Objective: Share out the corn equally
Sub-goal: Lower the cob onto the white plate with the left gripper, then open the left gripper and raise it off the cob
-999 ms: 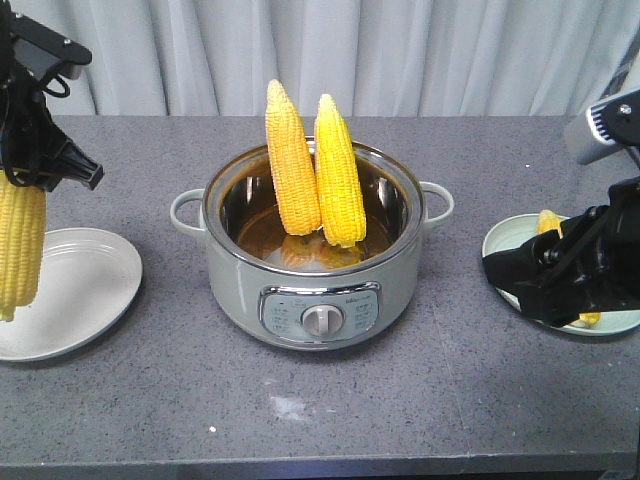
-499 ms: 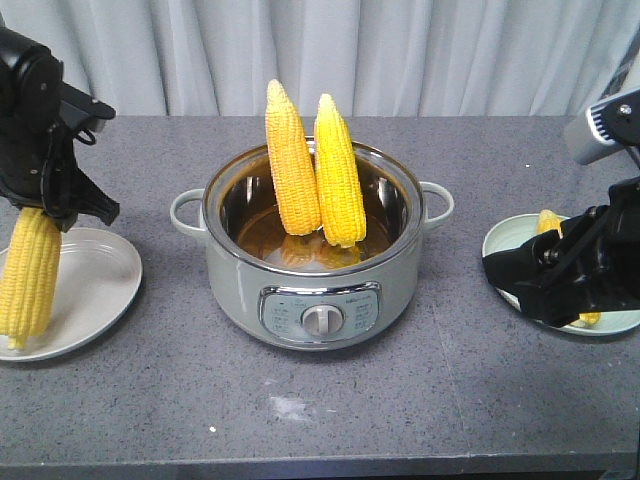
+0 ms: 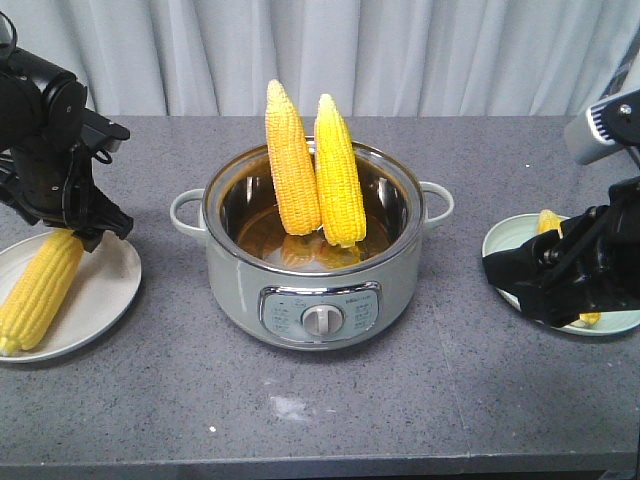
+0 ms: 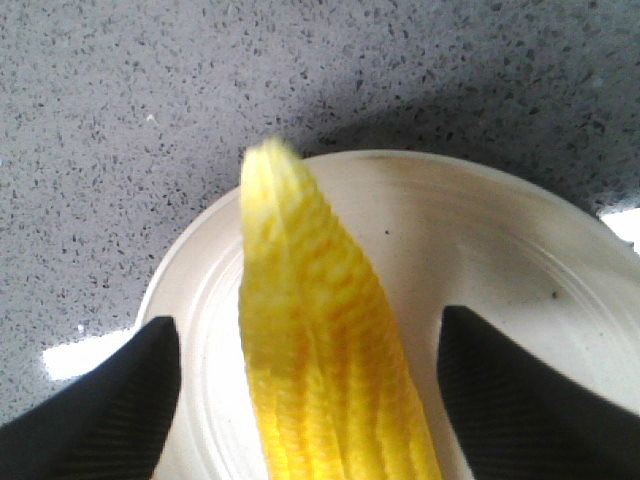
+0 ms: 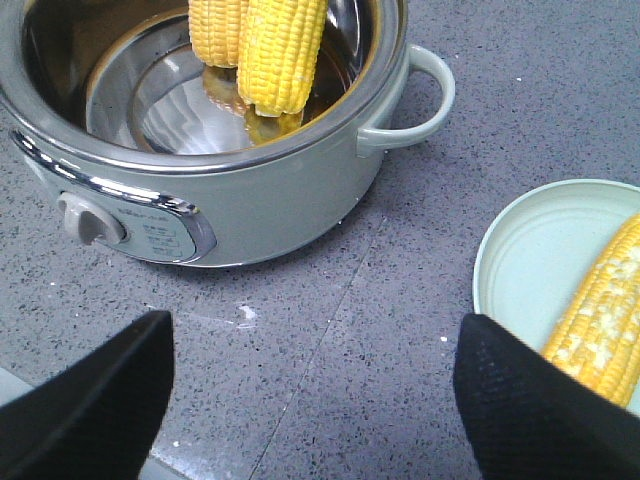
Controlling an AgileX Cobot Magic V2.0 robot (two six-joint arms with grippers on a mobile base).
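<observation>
Front view: is facing the grey counter (image 3: 400, 420) head-on from slightly above, at mid distance.
Left wrist: is looking steeply down, very near, at a corn cob (image 4: 320, 350) on the white plate (image 4: 480, 220), both shared with front.
Right wrist: is looking down from farther back, sharing the cooker pot (image 5: 280, 200) with front.

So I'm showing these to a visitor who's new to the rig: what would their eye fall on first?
Two bright yellow corn cobs standing on end, side by side, in the pale green electric pot in the middle stand out first. Next comes a third yellow cob lying on the round white plate at the left, with the open left gripper at its upper end.
</observation>
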